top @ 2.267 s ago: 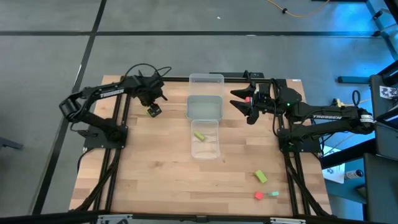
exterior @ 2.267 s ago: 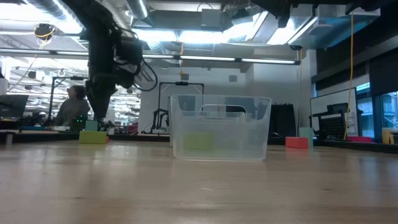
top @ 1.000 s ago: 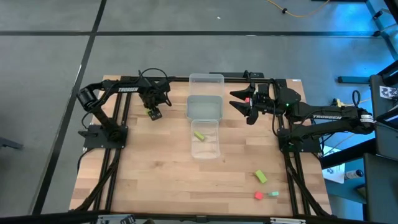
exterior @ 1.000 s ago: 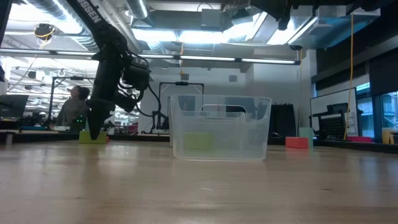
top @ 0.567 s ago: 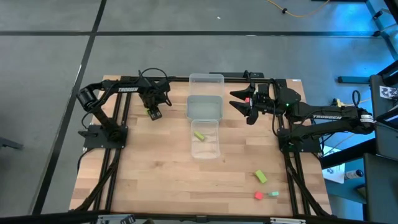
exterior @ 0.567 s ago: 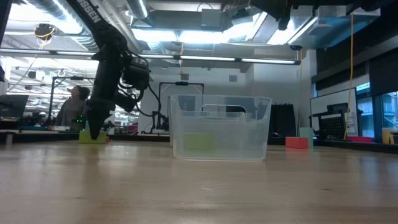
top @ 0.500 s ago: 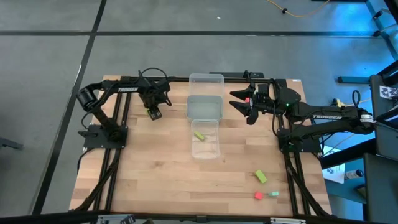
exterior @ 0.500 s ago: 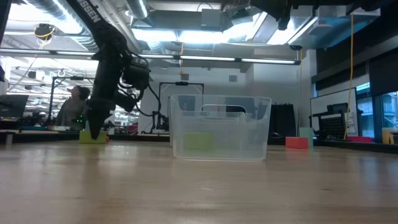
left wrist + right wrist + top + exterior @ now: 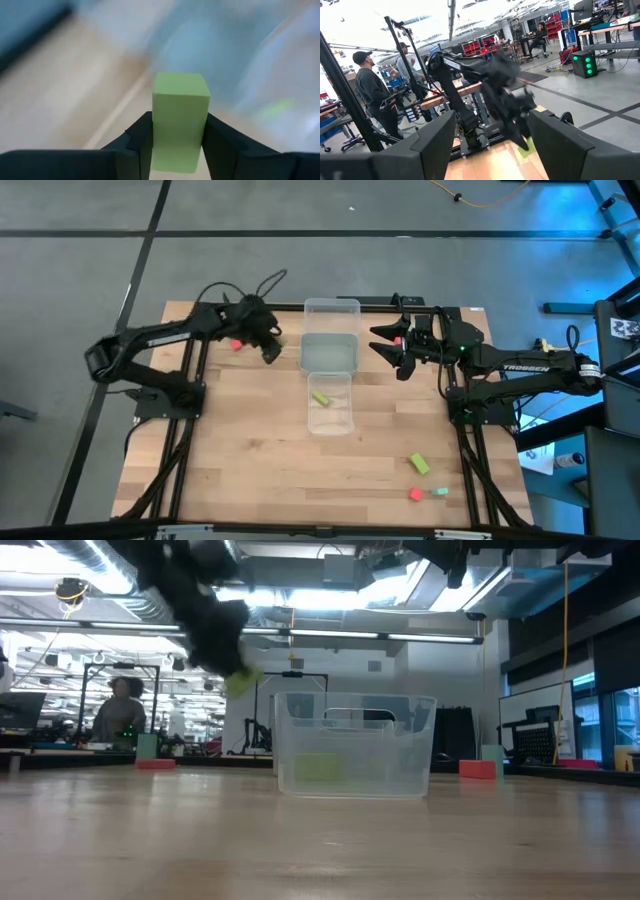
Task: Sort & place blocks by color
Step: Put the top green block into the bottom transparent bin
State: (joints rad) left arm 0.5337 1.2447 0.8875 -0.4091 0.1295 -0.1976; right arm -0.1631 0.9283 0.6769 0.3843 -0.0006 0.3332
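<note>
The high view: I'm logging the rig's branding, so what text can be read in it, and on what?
"TROSSEN", on the right arm.
The marking on the left arm is too small and blurred to read.
The white label at the right edge is too small to read.

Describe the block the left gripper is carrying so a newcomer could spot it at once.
Start at the row of clear trays in the middle of the table; the left gripper hangs just off their left side. Clamped between its fingers is the lime block, a short upright bar. Unlike the red block nearby on the wood, it is lifted off the table.
</note>
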